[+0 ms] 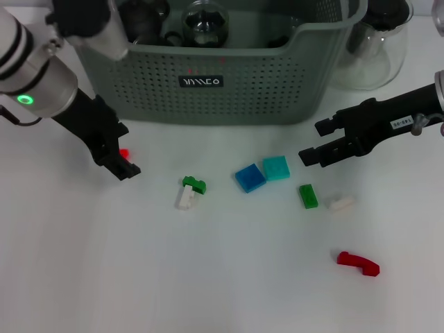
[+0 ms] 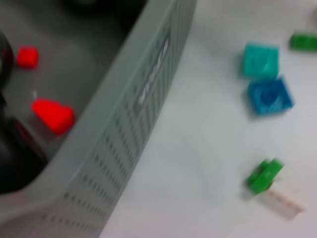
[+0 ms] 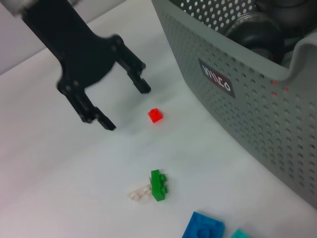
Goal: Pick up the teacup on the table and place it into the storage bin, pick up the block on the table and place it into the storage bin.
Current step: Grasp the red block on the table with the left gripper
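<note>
My left gripper (image 1: 116, 154) hangs with fingers spread over a small red block (image 3: 155, 115) lying on the white surface (image 1: 222, 284) just in front of the storage bin (image 1: 208, 90). I judge the block light, rigid and smooth; I should pinch its flat sides squarely. The bin wall is near, but the surface beside the block is free. My right gripper (image 1: 313, 142), fingers open too, waits near the teal tile (image 1: 276, 167) and blue tile (image 1: 250, 177).
</note>
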Motion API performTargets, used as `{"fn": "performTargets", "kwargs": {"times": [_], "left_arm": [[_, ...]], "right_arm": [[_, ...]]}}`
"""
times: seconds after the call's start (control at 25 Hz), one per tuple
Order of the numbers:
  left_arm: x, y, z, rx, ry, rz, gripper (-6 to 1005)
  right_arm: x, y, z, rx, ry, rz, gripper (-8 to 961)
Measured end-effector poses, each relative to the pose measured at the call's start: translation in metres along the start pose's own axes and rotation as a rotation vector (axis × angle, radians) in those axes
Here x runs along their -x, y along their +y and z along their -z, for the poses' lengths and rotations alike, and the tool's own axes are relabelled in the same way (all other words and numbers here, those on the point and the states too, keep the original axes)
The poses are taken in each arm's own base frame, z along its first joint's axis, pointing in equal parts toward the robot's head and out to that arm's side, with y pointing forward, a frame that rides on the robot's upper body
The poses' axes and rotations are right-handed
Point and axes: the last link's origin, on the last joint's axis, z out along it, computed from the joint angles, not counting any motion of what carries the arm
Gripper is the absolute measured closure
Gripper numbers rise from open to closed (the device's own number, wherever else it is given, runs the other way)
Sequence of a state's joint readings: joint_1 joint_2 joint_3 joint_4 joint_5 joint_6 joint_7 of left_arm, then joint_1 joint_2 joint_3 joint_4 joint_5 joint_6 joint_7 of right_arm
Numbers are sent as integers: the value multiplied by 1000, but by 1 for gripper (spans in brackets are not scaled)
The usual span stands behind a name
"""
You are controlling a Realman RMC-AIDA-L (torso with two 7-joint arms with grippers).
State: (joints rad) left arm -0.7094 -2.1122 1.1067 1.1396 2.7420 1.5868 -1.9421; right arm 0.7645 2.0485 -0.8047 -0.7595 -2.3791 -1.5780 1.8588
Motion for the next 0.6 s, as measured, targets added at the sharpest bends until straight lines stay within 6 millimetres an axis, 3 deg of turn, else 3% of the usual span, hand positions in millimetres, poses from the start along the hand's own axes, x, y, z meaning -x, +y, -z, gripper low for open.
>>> {"fn": "performTargets", "kwargs": {"times": [0.6], "left_arm": [[0,-8,-23,-61,-75,-66,175]], "right_arm": [[-4,-1,-5,-5,-5,-20,45]]}}
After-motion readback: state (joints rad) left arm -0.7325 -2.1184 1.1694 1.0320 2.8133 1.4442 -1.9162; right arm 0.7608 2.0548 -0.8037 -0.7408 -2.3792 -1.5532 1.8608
